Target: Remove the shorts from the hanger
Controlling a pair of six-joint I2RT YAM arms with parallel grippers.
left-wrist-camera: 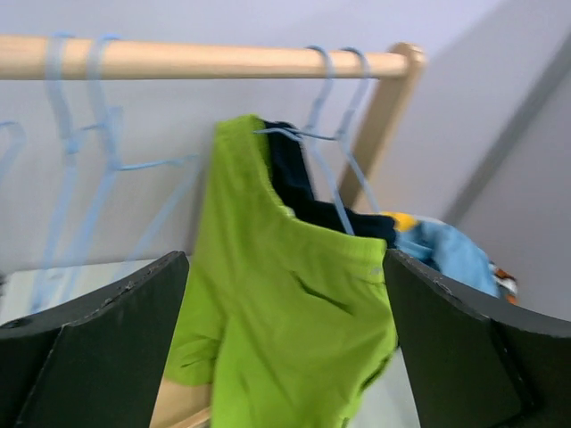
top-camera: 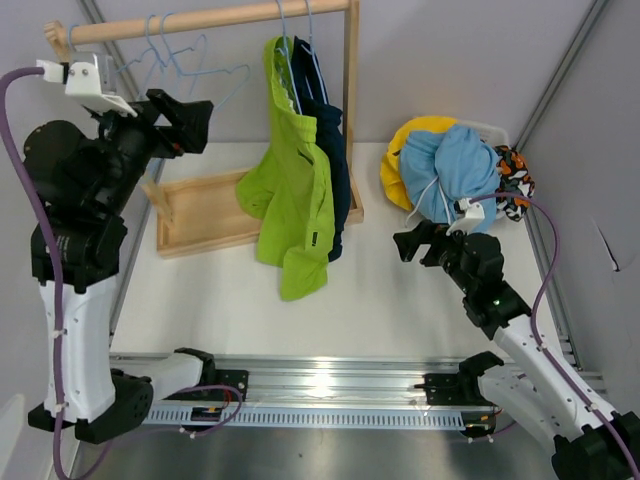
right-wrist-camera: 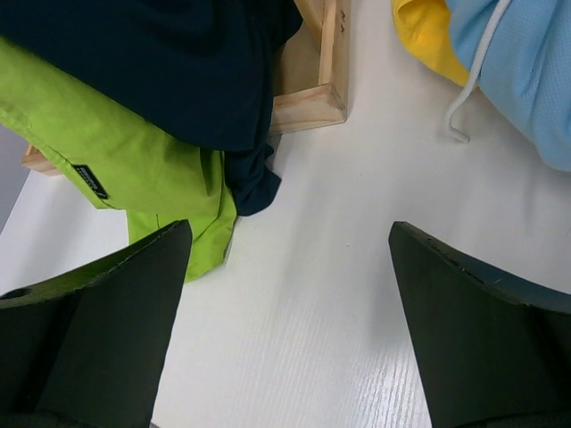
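Note:
Lime green shorts (top-camera: 292, 195) hang from a blue hanger (top-camera: 285, 45) on the wooden rail (top-camera: 210, 20), with dark navy shorts (top-camera: 332, 150) on a second hanger behind them. Both show in the left wrist view: green (left-wrist-camera: 285, 321), navy (left-wrist-camera: 299, 192). They also show in the right wrist view: green (right-wrist-camera: 116, 160), navy (right-wrist-camera: 169, 71). Light blue shorts (top-camera: 455, 175), yellow shorts (top-camera: 410, 145) and patterned shorts (top-camera: 515, 185) lie piled at the right. My left gripper (top-camera: 190, 125) is open, raised left of the green shorts. My right gripper (top-camera: 415, 243) is open and empty above the table.
Several empty blue hangers (top-camera: 165, 55) hang on the rail's left part. The rack's wooden base frame (top-camera: 205, 215) lies on the white table. A metal rail (top-camera: 330, 385) runs along the near edge. Grey walls close the back and right side.

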